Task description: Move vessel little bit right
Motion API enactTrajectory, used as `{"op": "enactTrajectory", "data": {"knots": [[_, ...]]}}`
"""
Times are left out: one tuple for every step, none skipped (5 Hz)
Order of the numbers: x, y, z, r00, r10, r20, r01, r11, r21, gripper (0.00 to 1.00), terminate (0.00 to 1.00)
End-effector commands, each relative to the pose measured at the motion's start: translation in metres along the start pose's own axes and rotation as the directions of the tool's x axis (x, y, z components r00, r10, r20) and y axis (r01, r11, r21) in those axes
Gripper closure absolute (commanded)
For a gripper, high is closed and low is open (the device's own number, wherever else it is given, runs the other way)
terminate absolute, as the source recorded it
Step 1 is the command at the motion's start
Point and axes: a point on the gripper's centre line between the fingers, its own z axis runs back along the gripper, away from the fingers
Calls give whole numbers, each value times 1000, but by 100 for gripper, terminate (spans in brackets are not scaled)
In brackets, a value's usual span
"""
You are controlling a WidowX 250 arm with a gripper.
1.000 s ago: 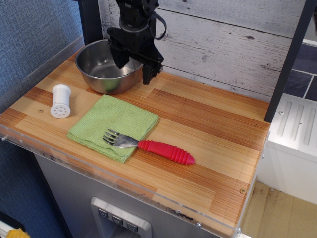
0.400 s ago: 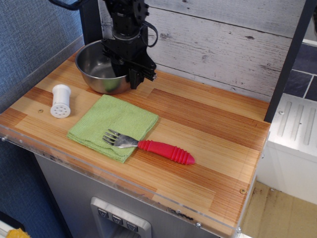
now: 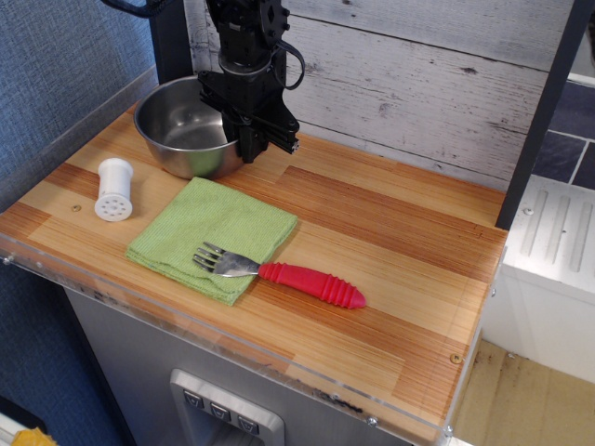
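Observation:
The vessel is a shiny steel bowl at the back left of the wooden counter, close to the wall. My gripper comes down from above at the bowl's right rim. Its black fingers stand close together and appear shut on that rim, one inside the bowl and one outside. The gripper body hides the right part of the rim.
A small white shaker stands left front of the bowl. A green cloth lies just in front of it, with a red-handled fork partly on it. A white plank wall runs behind. The counter's front edge has a clear strip.
The fingers stood wide apart astride the bowl's right rim and have closed on it. The bowl has shifted slightly left.

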Motion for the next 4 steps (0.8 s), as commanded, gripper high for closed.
{"op": "enactTrajectory", "data": {"knots": [[12, 4, 22, 996, -77, 41, 74, 996, 56, 100, 0], [16, 3, 41, 987, -159, 22, 156, 981, 115, 100, 0], [20, -8, 63, 975, -213, 70, 200, 967, 156, 100, 0], [20, -25, 83, 959, -254, 123, 231, 957, 178, 100, 0]]}}
